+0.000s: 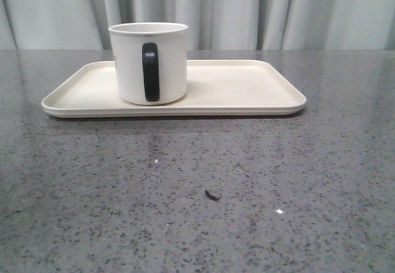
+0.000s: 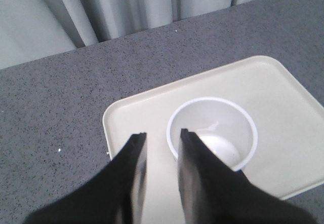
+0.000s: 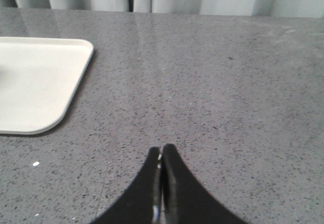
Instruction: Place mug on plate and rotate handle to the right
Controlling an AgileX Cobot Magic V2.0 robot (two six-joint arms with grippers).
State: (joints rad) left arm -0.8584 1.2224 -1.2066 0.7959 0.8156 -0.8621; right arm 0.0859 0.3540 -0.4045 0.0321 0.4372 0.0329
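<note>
Front view alone shows mug (image 1: 149, 63) upright on left half of plate (image 1: 247, 88), black handle (image 1: 150, 71) turned toward the camera. Left wrist view alone looks down into the mug's bare inside. Left claw (image 2: 161, 135) slightly apart above the mug's rim, gripping nothing. Right claw (image 3: 161, 151) pressed together over bare grey tabletop (image 3: 228, 92), beside the plate's corner.

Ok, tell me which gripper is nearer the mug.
Left. The left gripper hovers above the mug, one finger over its rim, jaws open. The right gripper is shut over bare table, off the plate's far corner, with no mug in its view.
</note>
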